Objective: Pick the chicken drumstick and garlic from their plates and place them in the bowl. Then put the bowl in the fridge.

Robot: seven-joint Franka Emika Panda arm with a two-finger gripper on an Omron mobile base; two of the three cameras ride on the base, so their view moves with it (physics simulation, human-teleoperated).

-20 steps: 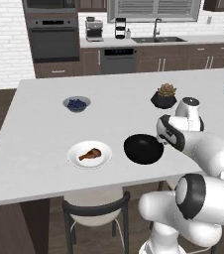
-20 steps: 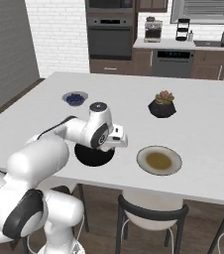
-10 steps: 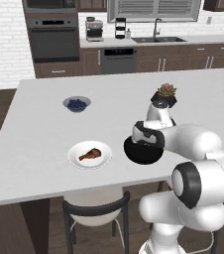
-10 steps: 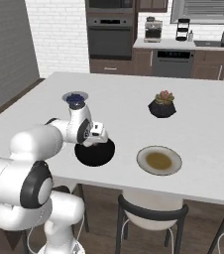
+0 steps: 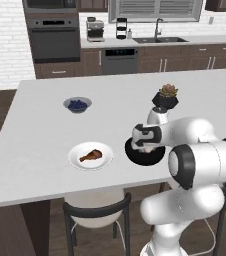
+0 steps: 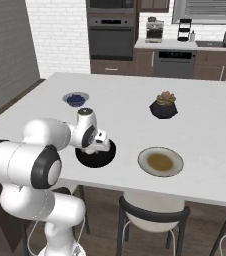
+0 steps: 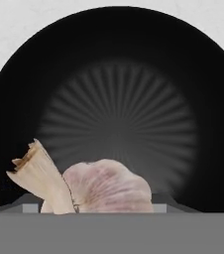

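Garlic (image 7: 106, 191): pale, pink-tinged bulb with its dry stem pointing to 10 o'clock, gripped between the finger tips straight above the black bowl, as seen from the hand
Counter (image 5: 45, 125): long white island top carrying everything below
Arm: bent low over the near edge of the counter, hand over the bowl
Black bowl (image 5: 144, 155): glossy, near the front edge, at 3 o'clock of the white plate; inside is bare
White plate (image 5: 90, 156): near the front edge, just beside the bowl
Tan-centred plate (image 6: 160, 161): grey rim, at 3 o'clock of the bowl in the right base view, nothing on it
Succulent pot (image 5: 165, 98): faceted black, at 12 o'clock of the bowl, well apart
Blueberry bowl (image 5: 77, 104): small, grey, at 12 o'clock of the white plate
Chicken drumstick (image 5: 90, 156): reddish-brown, lying on the white plate
Gripper (image 7: 96, 208): jaws fairly wide apart, clamped on the garlic
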